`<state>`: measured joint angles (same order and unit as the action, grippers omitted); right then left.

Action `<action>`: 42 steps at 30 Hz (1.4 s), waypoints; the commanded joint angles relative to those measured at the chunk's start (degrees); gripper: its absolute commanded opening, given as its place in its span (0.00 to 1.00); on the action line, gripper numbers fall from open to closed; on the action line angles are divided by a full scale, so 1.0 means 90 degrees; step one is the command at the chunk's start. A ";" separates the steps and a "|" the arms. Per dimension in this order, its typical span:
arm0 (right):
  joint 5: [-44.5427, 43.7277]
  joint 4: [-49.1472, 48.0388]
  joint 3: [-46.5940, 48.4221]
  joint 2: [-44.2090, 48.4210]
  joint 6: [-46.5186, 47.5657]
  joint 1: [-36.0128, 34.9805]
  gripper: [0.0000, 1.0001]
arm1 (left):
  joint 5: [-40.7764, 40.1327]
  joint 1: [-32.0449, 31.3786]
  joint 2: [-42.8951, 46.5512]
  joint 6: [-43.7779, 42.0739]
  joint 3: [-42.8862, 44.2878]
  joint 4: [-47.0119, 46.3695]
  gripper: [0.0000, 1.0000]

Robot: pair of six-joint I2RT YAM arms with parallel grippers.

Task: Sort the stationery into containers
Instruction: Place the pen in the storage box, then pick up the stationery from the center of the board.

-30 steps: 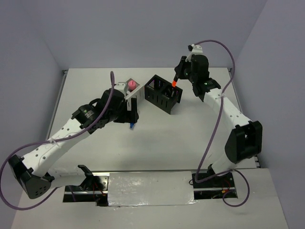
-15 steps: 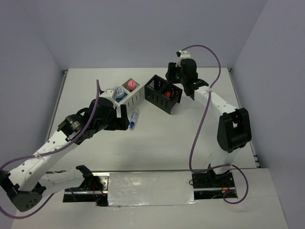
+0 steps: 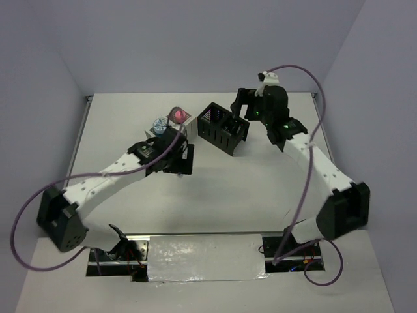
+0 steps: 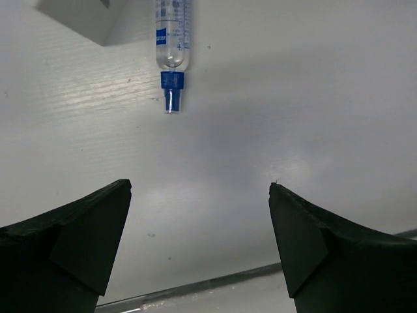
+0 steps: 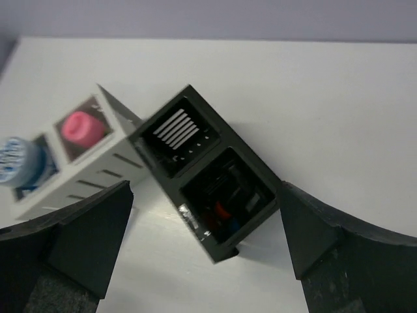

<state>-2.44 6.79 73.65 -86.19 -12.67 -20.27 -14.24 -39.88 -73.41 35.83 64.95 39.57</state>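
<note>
The clear bottle with a blue cap lies flat on the table beside a corner of the white container, well ahead of my open, empty left gripper. From above, the left gripper covers the bottle. The white container holds a pink tube and a pale-blue tape roll. My right gripper hangs open and empty above the black container, whose near compartment holds highlighters with orange and blue caps showing. From above, the right gripper is at the black container's far side.
The two containers stand corner to corner at the table's far middle. The pink tube and tape roll stick up above the white container's rim. Grey walls enclose the table on three sides.
My right gripper opened and let go of the orange highlighter, which now sits in the black container. My left arm came down over the clear bottle.
</note>
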 commanded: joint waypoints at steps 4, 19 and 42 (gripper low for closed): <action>0.0737 0.1323 -0.0769 0.2561 -0.0780 -0.0130 1.00 | -0.0086 0.0202 -0.2232 -0.0554 0.0877 -0.0510 0.99; 0.0867 0.3278 -0.1874 0.5192 -0.0780 -0.0199 1.00 | -0.0117 0.0544 -0.4070 -0.0603 0.1202 -0.0978 0.88; 0.0974 0.3153 -0.1591 0.5046 -0.0908 -0.0199 1.00 | 0.0419 0.0125 -0.2714 -0.0719 0.0332 -0.1185 0.00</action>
<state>6.26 36.84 57.82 -40.23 -20.84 -21.78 -12.62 -37.06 -103.35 31.29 66.98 26.94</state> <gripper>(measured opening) 0.994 0.372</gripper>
